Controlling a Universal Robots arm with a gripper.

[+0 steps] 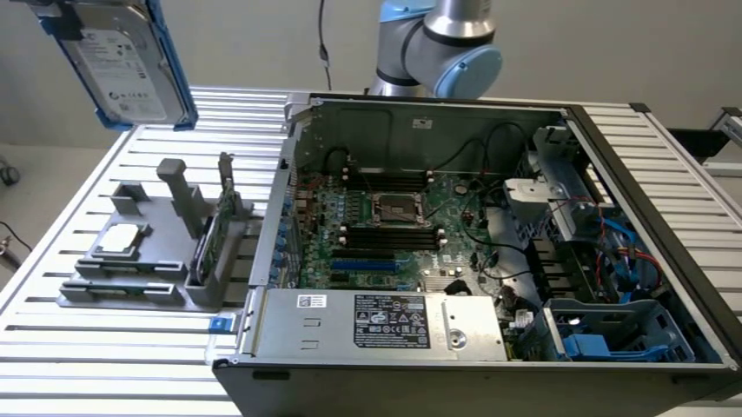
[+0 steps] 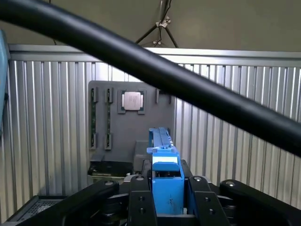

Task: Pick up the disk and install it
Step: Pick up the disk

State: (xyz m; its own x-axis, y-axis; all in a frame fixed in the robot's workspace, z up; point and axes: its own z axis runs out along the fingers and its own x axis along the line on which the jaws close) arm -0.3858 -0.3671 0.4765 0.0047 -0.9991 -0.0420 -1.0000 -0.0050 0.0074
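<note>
Your gripper (image 2: 167, 205) is clamped on the disk (image 1: 122, 65). In the wrist view the two black fingers (image 2: 141, 207) press against either side of its blue carrier frame, which stands edge-on between them. In the exterior view you hold the disk up in the air, clear of the slatted table (image 1: 69, 347), at about ten o'clock from the open computer case (image 1: 464, 391). It hangs tilted, its white label facing the camera and the blue frame running down both long edges.

Below the disk, at about nine o'clock from the case, you see the grey fixture tray (image 1: 139, 291). The small silver chip (image 1: 122, 239) lies flat on it, and the green circuit card (image 1: 215, 230) stands on edge at its side nearest the case. Inside the case, the motherboard (image 1: 388, 226) sits centrally, the power supply (image 1: 383, 321) at six o'clock and a blue drive cage (image 1: 614, 334) at about four o'clock. The arm's joint (image 1: 447, 43) rises at twelve o'clock behind the case.
</note>
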